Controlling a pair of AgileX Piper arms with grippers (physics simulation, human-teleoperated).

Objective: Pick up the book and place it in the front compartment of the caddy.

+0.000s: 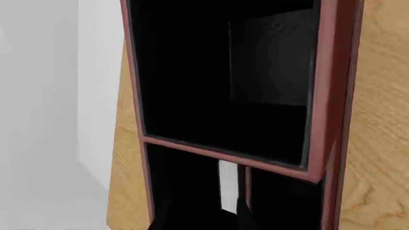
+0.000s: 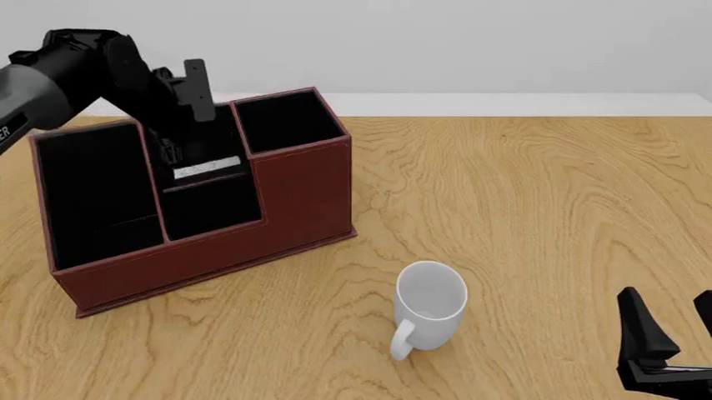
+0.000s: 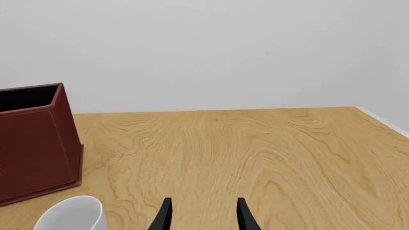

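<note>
The reddish-brown caddy [image 2: 300, 196] stands at the table's left, black inside. The book [image 2: 208, 169] shows as a white page edge low in its middle cell, between the big left cell and the tall right cell. My left gripper [image 2: 178, 158] reaches down into that cell from above, open around the book. In the left wrist view the page edge [image 1: 227, 184] lies against one dark finger [image 1: 244, 213]; the other finger is lost against the black interior of the caddy [image 1: 329, 96]. My right gripper [image 2: 671, 329] [image 3: 203, 213] is open low at the near right.
A white mug [image 2: 431, 304] [image 3: 70, 213] stands upright on the wood table [image 2: 534, 192] in front of the caddy's right end, between the caddy and my right gripper. A white wall runs behind the table's far edge.
</note>
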